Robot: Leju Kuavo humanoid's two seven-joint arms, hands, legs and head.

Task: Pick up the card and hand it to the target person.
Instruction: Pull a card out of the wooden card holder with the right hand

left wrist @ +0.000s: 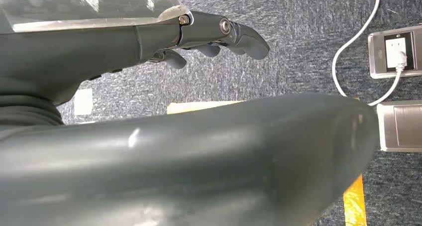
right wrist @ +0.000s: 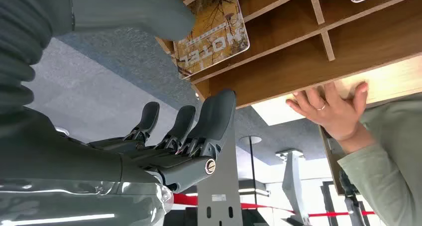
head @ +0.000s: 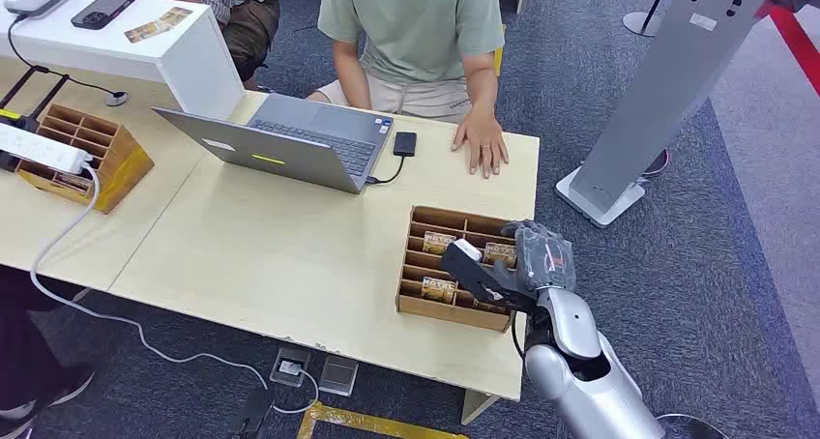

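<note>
Left hand: the left hand (left wrist: pixel 219 37) hangs over grey carpet, fingers loosely curled with nothing in them; it has no part in this step.
Laptop: an open grey laptop (head: pixel 290 144) sits on the table in front of the seated person, well apart from the tray.
Card tray: a wooden divided tray (head: pixel 416 265) stands at the table's near right corner, holding several hotel key cards in its slots.
Target card: the card (right wrist: pixel 214 29) nearest the thumb stands upright in a slot at the tray's right end, just beside the hand.
Right hand: the right hand (head: pixel 512 265) hovers over the tray's right end, fingers spread, thumb over the card, holding nothing.
Person's hand: a person's hand (head: pixel 481 147) rests flat on the table beyond the tray, probably the receiver.
Doing it well: lower straight into the slot, clear of the dividers; pinch one edge of the card only, lift before turning toward the person.
</note>
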